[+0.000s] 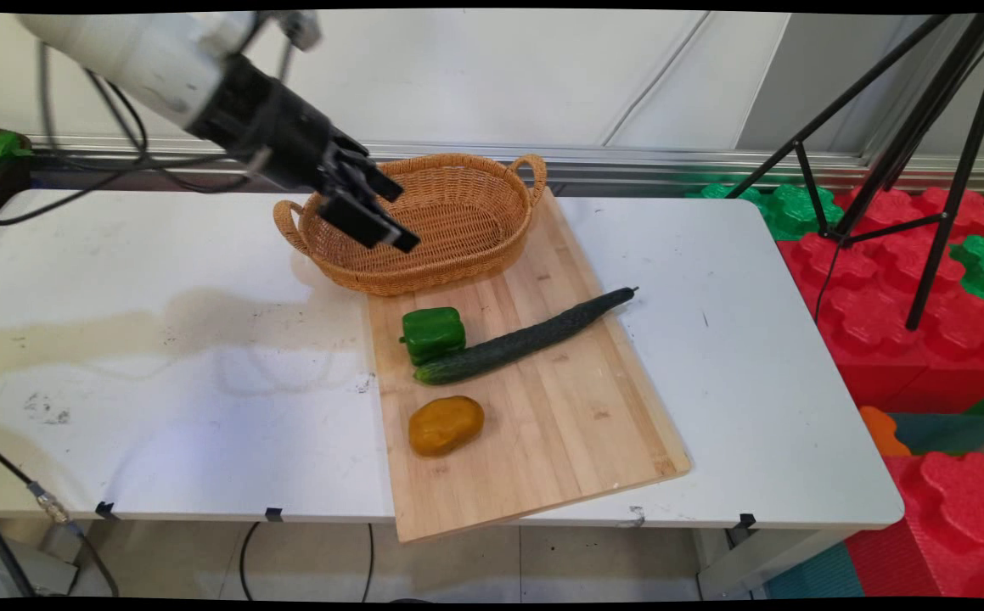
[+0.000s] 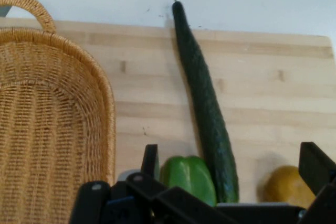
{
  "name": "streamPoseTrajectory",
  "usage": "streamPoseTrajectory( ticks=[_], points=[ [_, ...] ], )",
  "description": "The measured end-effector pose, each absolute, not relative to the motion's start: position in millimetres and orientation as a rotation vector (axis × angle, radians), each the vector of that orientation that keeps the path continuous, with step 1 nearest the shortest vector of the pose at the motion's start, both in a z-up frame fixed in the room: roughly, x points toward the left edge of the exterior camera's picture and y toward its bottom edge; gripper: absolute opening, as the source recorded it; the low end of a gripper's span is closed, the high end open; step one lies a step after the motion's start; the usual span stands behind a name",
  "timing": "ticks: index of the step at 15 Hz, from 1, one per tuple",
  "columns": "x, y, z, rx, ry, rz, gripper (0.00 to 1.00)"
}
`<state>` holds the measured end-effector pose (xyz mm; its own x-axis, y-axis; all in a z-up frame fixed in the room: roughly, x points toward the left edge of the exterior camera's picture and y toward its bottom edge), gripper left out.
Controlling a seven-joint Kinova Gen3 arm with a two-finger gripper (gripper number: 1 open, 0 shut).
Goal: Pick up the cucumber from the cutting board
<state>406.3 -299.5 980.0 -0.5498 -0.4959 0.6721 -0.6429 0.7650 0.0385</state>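
gripper (image 1: 377, 212): jaws spread wide, holding nothing, hanging over the basket (image 1: 424, 222) at the board's far end.
board (image 1: 559, 424): overhangs the bench (image 1: 160, 356) near edge.
pepper (image 1: 432, 334): touching cucumber (image 1: 525, 338); potato (image 1: 446, 424) nearer the front.
risk: lowering here, a finger could catch the basket rim and tip it.

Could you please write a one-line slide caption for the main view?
Open black two-finger gripper above oval wicker basket; green bell pepper, long dark cucumber and yellow-brown potato on bamboo cutting board.

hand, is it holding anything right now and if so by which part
Nothing is held: the hand is open and empty, above the wicker basket.
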Motion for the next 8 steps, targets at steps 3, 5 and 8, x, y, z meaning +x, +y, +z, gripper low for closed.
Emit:
streamPoseTrajectory(
  ticks=[3, 5, 8],
  points=[
    [389.9, -322.0, 958.4, 0.863, -2.281, 0.269, 1.0],
    [376.8, -337.7, 941.5, 0.872, -2.292, 0.257, 1.0],
    [363.1, -352.3, 924.0, 0.877, -2.306, 0.244, 1.0]
  ],
)
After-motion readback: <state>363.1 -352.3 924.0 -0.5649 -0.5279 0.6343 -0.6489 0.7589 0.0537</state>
